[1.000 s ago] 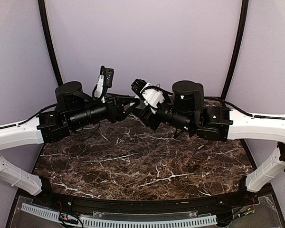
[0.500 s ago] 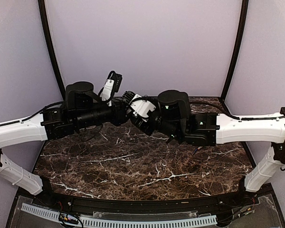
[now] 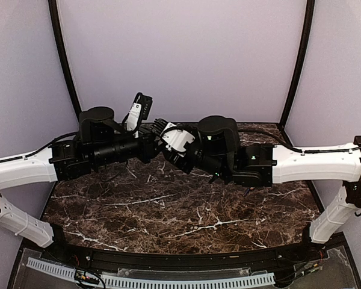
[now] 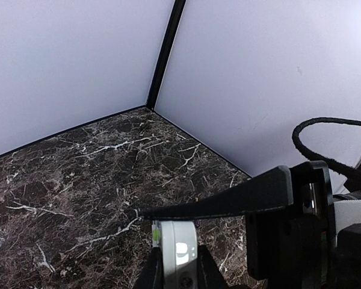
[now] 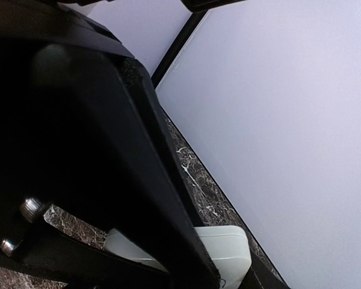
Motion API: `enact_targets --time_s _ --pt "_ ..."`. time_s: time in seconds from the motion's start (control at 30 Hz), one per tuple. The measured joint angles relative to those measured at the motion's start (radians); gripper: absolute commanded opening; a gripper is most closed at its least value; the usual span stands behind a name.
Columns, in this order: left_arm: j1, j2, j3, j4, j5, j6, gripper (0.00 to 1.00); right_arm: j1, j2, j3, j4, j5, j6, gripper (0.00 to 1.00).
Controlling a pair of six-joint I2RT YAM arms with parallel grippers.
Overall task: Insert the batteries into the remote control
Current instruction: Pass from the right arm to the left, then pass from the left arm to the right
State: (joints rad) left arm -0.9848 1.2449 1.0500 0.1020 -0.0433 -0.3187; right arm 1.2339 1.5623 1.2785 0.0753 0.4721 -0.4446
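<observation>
Seemingly, the loading is only just getting under way: no batteries are showing in any view, and I am judging that none is sitting in the remote control (image 4: 177,244) yet, though its battery bay is facing away from every camera. The remote control is hanging in the air above the back middle of the bench (image 3: 186,217), where the two arms are meeting. The left hand (image 4: 175,274) is standing nearly closed, its two fingers pressing against either side of the remote control's pale rounded end. The right hand (image 3: 166,135) is standing about half open, which suits the wider body. One of its long fingers (image 4: 228,201) is lying just over the remote control, and in the right wrist view the white slab is resting against a dark finger, so I am judging that it is gripping too. Opening the bay, fetching the batteries from wherever on the bench they are lying, and seating them are all remaining.
</observation>
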Motion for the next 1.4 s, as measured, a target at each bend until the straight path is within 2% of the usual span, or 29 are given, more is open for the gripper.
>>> enact_targets --time_s 0.07,0.1,0.13,0.17,0.37,0.63,0.93,1.03,1.2,1.4 --pt "0.0 -0.006 -0.01 0.011 0.001 -0.003 0.0 0.002 0.0 0.0 0.0 0.0 -0.007 0.59" --pt "-0.001 -0.008 -0.013 0.015 0.001 -0.003 0.0 0.003 0.0 0.0 0.001 0.0 -0.011 0.86" --pt "-0.001 -0.01 -0.014 0.017 0.001 -0.004 0.0 0.003 0.0 0.0 0.004 0.0 -0.012 0.97" --pt "-0.001 -0.014 -0.018 0.022 0.0 -0.005 0.0 0.003 0.0 0.0 0.01 0.001 -0.017 0.98" --pt "0.002 -0.09 -0.037 0.025 -0.026 -0.008 0.0 -0.005 -0.083 -0.094 0.109 -0.013 -0.071 0.99" --pt "0.005 -0.208 -0.064 0.111 0.011 -0.042 0.0 -0.054 -0.256 -0.249 0.19 -0.136 -0.132 0.99" --pt "0.005 -0.219 -0.077 0.137 0.073 -0.075 0.0 -0.072 -0.209 -0.24 0.238 -0.191 -0.208 0.92" --pt "0.005 -0.219 -0.077 0.141 0.084 -0.083 0.0 -0.072 -0.174 -0.235 0.238 -0.208 -0.228 0.83" --pt "0.005 -0.219 -0.079 0.143 0.09 -0.089 0.0 -0.082 -0.158 -0.222 0.241 -0.214 -0.243 0.55" --pt "0.006 -0.221 -0.079 0.152 0.095 -0.094 0.0 -0.084 -0.158 -0.212 0.245 -0.215 -0.264 0.35"
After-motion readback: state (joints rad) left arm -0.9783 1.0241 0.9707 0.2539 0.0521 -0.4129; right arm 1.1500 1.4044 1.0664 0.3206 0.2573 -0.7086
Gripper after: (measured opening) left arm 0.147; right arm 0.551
